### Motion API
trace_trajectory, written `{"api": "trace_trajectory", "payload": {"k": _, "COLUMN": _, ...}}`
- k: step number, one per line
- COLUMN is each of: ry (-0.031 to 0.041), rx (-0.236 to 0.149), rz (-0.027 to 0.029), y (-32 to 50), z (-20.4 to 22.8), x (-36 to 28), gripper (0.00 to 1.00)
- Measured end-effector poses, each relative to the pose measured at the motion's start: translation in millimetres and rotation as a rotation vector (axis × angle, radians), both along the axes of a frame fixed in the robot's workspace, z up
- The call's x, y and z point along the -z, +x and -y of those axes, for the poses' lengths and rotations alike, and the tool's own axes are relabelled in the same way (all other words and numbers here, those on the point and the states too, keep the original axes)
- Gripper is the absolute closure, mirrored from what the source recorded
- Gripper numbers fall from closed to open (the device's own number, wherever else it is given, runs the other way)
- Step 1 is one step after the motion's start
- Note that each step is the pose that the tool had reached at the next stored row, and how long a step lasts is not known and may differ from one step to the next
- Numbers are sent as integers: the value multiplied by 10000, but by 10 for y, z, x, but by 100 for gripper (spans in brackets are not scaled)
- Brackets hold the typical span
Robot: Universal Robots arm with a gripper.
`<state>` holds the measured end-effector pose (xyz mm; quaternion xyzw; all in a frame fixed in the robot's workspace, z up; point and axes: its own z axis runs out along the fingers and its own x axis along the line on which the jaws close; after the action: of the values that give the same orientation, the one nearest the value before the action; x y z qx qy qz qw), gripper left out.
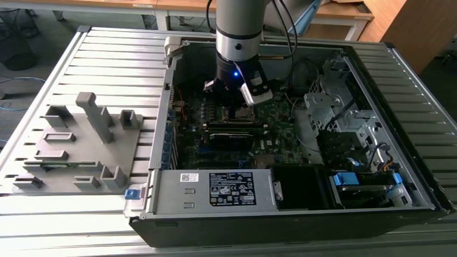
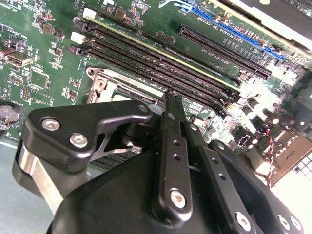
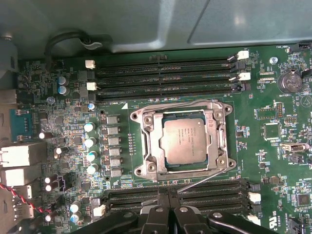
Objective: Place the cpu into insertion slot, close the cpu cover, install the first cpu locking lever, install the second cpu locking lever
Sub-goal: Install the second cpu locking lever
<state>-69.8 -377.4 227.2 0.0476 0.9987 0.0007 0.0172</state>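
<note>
The cpu (image 3: 184,140) is seen seated in the slot (image 3: 146,168), cover (image 3: 153,141) closed over it. The gripper (image 3: 168,197), fingers pressed together and empty, sits at six o'clock beside a lever (image 3: 207,179), which should be pushed steadily down.

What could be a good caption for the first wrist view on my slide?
Small grey square cpu seated in the metal-edged insertion slot, silvery cpu cover framing it, black hand poised above.
</note>
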Motion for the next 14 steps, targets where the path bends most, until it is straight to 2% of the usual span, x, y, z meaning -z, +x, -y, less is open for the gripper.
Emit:
{"api": "trace_trajectory", "payload": {"k": 9, "ry": 2, "rx": 0, "rz": 1, "y": -3, "z": 0, "x": 4, "gripper": 89}}
{"api": "trace_trajectory", "payload": {"k": 14, "ry": 1, "rx": 0, "rz": 0, "y": -65, "z": 0, "x": 26, "gripper": 89}}
